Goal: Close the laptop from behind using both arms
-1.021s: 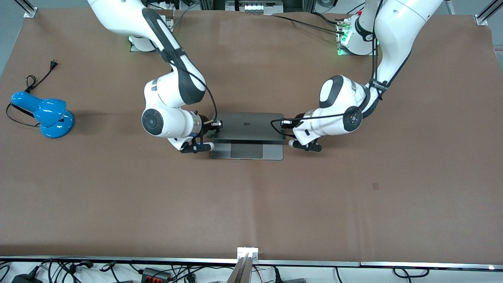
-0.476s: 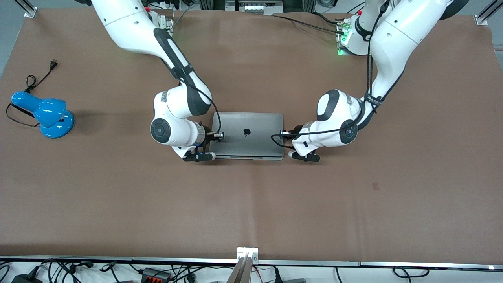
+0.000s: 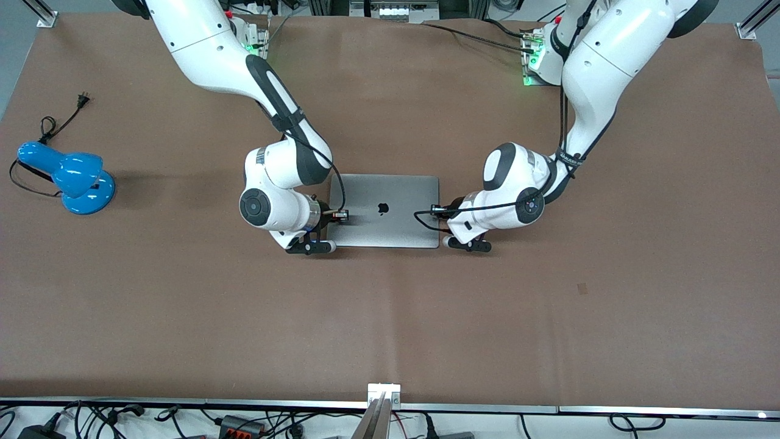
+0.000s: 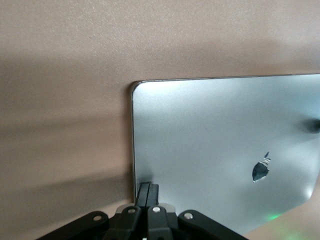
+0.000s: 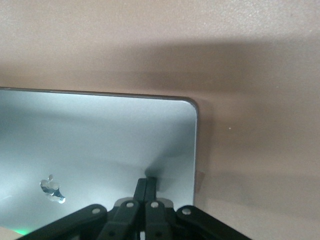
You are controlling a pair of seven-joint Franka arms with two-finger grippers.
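The silver-grey laptop [image 3: 396,225] lies in the middle of the table with its lid down flat and the black apple logo facing up. My left gripper [image 3: 440,213] is shut, and its fingertips rest on the lid by the edge toward the left arm's end. My right gripper [image 3: 329,215] is shut, and its fingertips rest on the lid by the edge toward the right arm's end. In the left wrist view the shut fingertips [image 4: 148,188] press the lid [image 4: 215,130] near its edge. In the right wrist view the fingertips [image 5: 146,182] sit on the lid [image 5: 100,135] in the same way. Keyboard and screen are hidden.
A blue desk lamp [image 3: 68,177] with a black cord stands at the right arm's end of the table. The brown table [image 3: 390,317] ends at a metal rail nearest the front camera.
The lid has gone from half open to flat on the base. Both grippers have moved down and toward the front camera with it.
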